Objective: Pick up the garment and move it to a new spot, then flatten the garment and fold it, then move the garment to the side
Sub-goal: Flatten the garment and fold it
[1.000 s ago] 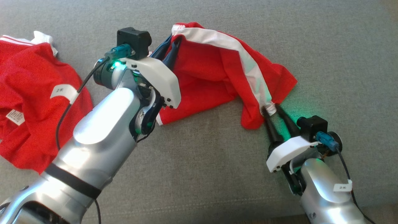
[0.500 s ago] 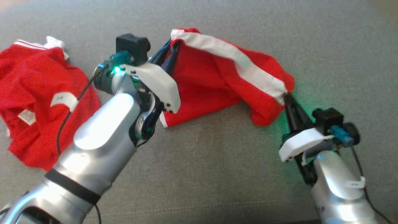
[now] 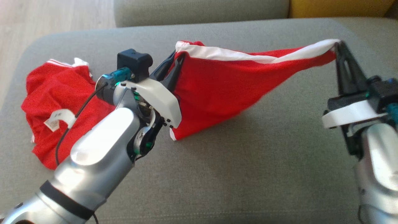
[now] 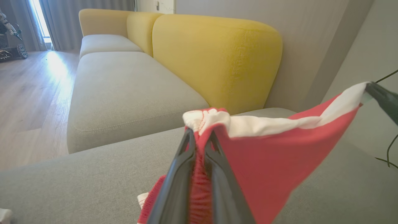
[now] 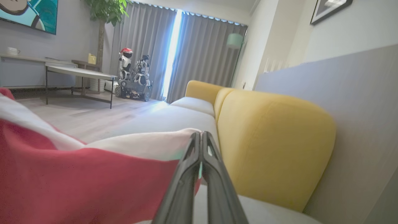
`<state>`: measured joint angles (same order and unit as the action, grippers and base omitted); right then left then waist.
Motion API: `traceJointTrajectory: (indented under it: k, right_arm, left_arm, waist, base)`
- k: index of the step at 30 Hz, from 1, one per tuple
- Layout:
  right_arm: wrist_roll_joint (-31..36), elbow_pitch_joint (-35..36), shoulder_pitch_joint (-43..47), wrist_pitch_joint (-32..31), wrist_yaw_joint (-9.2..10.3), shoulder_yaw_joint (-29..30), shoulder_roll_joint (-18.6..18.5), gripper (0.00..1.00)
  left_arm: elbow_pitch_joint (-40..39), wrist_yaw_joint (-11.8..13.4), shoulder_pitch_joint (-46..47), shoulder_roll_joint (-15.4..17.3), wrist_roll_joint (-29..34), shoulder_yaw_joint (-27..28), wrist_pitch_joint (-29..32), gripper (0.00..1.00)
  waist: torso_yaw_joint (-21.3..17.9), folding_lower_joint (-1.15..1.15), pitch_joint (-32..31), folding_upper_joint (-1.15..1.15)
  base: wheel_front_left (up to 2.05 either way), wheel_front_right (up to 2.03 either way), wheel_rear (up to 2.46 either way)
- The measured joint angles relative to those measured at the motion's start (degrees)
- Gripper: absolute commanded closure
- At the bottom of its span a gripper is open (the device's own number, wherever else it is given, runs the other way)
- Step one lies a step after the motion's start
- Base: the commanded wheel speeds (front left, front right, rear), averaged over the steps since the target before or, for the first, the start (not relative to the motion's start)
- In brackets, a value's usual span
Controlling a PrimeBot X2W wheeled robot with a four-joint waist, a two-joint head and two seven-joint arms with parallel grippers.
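Gripping garment [image 3: 217,84] with left gripper [image 3: 178,56] and right gripper [image 3: 338,46], above grey seat [image 3: 233,174]; yellow backrest [image 4: 217,59] far, wood floor [image 3: 46,15] left.

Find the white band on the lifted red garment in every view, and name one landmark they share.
Head view: the white band tops the garment, stretched from left tool, upper centre, to right tool, upper right.
Left wrist view: centre to right edge, rising rightward.
Right wrist view: left edge to centre, ending at the right tool.
Shared landmark: the yellow backrest.
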<state>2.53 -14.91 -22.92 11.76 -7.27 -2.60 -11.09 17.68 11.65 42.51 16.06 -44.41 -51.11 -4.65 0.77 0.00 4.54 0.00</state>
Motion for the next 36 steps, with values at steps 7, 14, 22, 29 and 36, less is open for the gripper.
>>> traceJointTrajectory:
  k: [7, 14, 22, 29, 36]
  right_arm:
    - [-0.14, 7.79, -2.1, -3.36, 0.0, -0.47, -4.3, 1.0]
    - [-0.87, 18.38, -5.2, -8.69, -0.01, -0.83, -8.48, 1.0]
    - [-4.41, 31.31, -3.32, -18.33, -0.01, 1.1, -11.16, 1.0]
    - [-7.79, 33.46, -6.74, -23.63, -0.01, -0.82, -15.27, 1.0]
    - [-12.32, 18.64, -28.28, -21.73, -0.01, -10.48, -18.72, 1.0]
  left_arm:
    - [-4.98, 0.96, -0.2, 2.14, 0.03, 0.41, 0.01, 1.0]
    - [-12.7, 2.09, -0.08, 4.91, 0.92, 0.3, 2.02, 1.0]
    - [-22.42, 4.08, -0.2, 9.87, 0.84, 0.8, 6.04, 1.0]
    - [-25.01, 3.55, 1.82, 12.89, 0.01, 2.14, 11.16, 1.0]
    - [-13.68, -0.75, 17.22, 11.89, 0.65, 5.15, 12.5, 1.0]
  waist:
    - [0.47, 0.0, -3.33, 0.0]
    - [-0.25, 0.0, -5.91, 0.0]
    - [-1.15, 0.0, -5.5, 0.0]
    - [-2.42, 0.0, -0.99, 0.0]
    - [-4.12, 0.0, 8.13, 0.0]
  base:
    - [0.0, 0.0, 0.0]
    - [0.0, 0.0, 0.0]
    - [0.0, 0.0, 0.0]
    - [0.0, 0.0, 0.0]
    - [0.0, 0.0, 0.0]
